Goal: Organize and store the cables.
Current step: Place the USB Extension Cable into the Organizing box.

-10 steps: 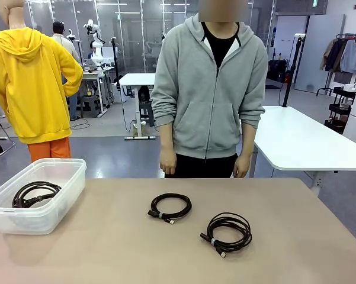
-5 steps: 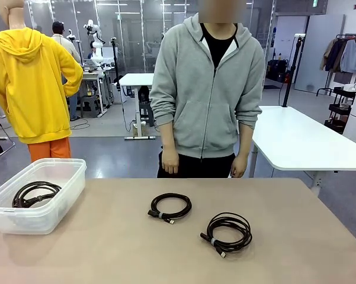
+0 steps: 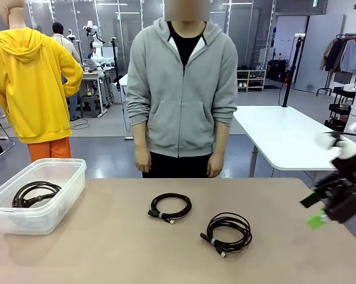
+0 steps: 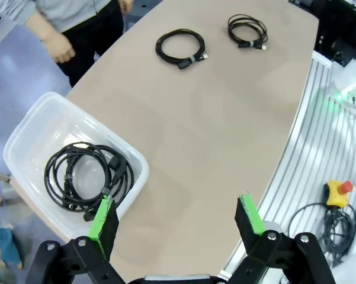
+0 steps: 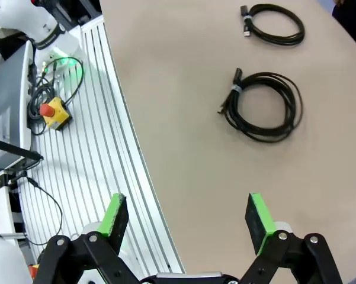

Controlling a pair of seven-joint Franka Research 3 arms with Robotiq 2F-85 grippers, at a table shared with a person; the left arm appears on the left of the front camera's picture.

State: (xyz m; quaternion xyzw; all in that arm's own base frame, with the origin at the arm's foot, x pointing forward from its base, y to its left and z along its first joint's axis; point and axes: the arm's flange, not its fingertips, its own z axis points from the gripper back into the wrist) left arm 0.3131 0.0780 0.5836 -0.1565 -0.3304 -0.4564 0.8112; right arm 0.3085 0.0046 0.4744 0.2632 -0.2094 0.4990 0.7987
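roughly half done, by the look of things. stored already: two coiled cables (image 3: 34,193), overlapping on the floor of the clear plastic bin (image 3: 41,220) at the left end of the table (image 3: 106,260). left to do: two more cables out on the bare tabletop, well apart from the bin. near the centre, the middle coil (image 3: 166,216), bound at one spot, plug ends poking out toward the robot's side. to the right of that and closer to the robot, the right-hand coil (image 3: 214,241), likewise bound, near the first but not touching.

no grip on anything yet. left gripper (image 4: 175,208): up above the robot's edge of the table at the bin end, jaws spread fully wide, nothing between the green pads (image 4: 100,218). right gripper (image 3: 314,211): blurred at the right side of the front view, by the table's right end, well short of either loose coil; jaws wide apart, empty, with the right-hand coil the nearer of the two in the wrist view.

across the table, a person (image 3: 183,89) in a grey hoodie, arms down, hands empty and clear of the cables.

remaining, as a judgement: pick up each loose coil in turn, carry across to the bin, release beside or on top of the two inside. looks like room enough in there for both. likely first target for the right arm: the right-hand coil.
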